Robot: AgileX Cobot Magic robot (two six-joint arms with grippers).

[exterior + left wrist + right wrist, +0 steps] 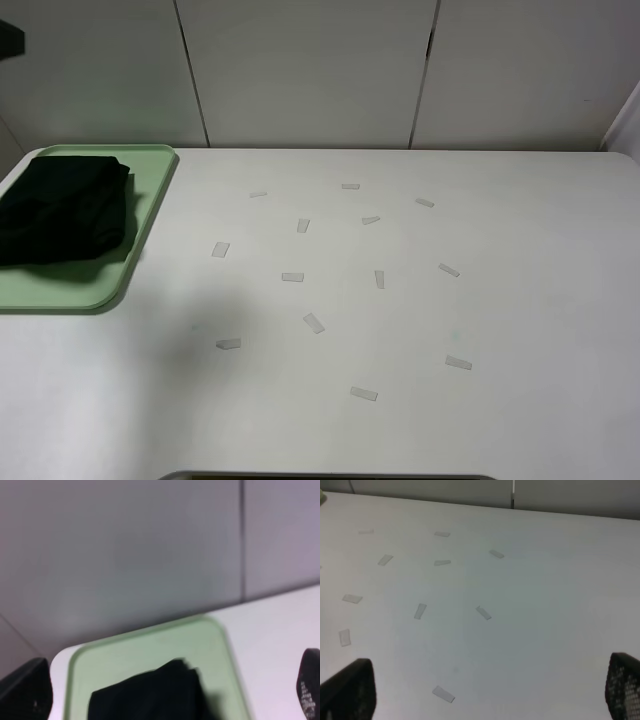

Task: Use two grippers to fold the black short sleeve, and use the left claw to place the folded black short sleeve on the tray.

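Black cloth, the folded short sleeve (62, 208), lies on the light-green tray (150, 215) at the table's (400, 330) far left corner, just inside the tray's left rim. Both the left claw (170, 692) and right gripper (490, 690) stand spread wide, holding nothing. Judged from here, the overhanging fabric could slip off the rim, and a claw dipping low could snag the bundle and undo the fold.

Black short sleeve (65, 210); light-green tray (150, 215); white table (500, 300); pale tape strips (292, 277).
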